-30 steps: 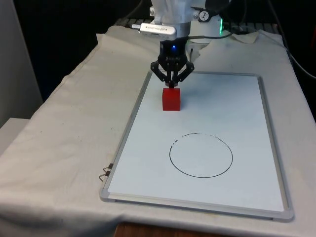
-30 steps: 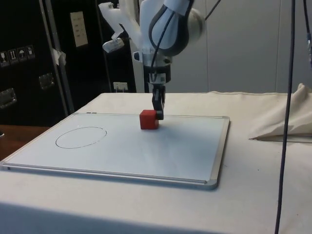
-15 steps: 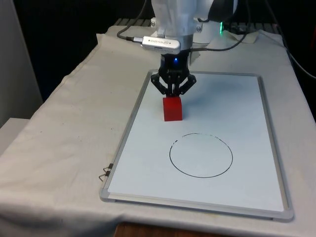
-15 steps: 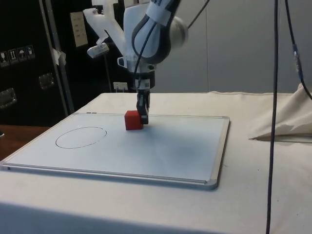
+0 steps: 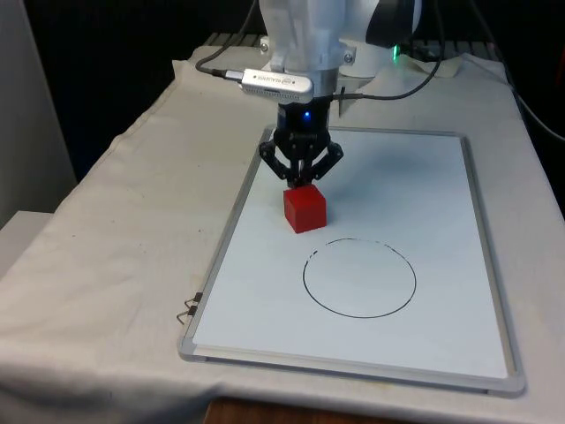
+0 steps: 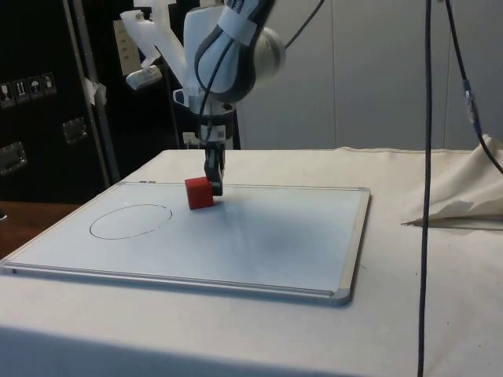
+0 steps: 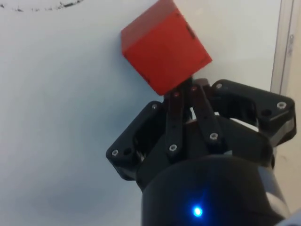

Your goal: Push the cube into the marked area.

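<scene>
Front view: the black two-finger hand (image 5: pixel 300 179) is standing low over a white rectangular whiteboard with a grey metal frame (image 5: pixel 441 221), fingers drawn together, tips touching the far face of a small red cube (image 5: pixel 305 209). The cube is sitting turned at a slight angle on the board, outside the black hand-drawn circle (image 5: pixel 359 277), just beyond its far edge towards the front view's left. The board is lying on the table on top of a white cloth (image 5: pixel 115 238).

Side view: the hand (image 6: pixel 213 186) is pointing straight down, tips meeting the cube (image 6: pixel 199 192) on the side away from the circle (image 6: pixel 130 221). Cube and circle are lying near each other, not overlapping.

Wrist view: the fingers (image 7: pixel 175 106) are pressing together, their tips against one edge of the cube (image 7: pixel 164 44); nothing is being clamped. A short arc of the circle (image 7: pixel 42 5) is showing past the cube.
</scene>
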{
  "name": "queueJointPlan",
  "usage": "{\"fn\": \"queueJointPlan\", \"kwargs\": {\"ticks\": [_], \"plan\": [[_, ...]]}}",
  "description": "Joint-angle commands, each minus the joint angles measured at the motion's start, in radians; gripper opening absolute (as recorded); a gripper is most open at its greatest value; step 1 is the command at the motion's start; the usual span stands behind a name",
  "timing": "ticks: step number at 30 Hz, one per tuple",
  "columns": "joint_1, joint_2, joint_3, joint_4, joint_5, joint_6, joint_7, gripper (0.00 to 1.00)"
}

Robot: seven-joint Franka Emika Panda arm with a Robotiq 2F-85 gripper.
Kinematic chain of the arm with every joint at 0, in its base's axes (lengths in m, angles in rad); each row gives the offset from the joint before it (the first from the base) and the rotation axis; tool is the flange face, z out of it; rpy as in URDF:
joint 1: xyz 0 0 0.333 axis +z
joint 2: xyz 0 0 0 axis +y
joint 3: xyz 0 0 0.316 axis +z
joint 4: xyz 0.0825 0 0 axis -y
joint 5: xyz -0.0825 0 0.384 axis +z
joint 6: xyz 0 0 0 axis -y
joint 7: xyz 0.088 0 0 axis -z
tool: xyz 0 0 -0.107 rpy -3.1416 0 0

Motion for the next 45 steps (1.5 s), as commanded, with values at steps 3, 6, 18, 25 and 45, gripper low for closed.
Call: {"fn": "queueJointPlan", "kwargs": {"ticks": [3,6,18,25,45], "plan": [[-0.008,0.029,0.009,0.052,0.006,-0.021,-0.008,0.00],[-0.008,0.050,0.008,0.089,0.006,-0.031,-0.007,0.00],[-0.014,0.124,0.011,0.223,0.008,-0.067,-0.013,0.00],[-0.020,0.156,0.013,0.276,0.009,-0.070,-0.036,0.00],[-0.005,0.249,0.017,0.434,0.003,-0.085,-0.062,0.00]]}}
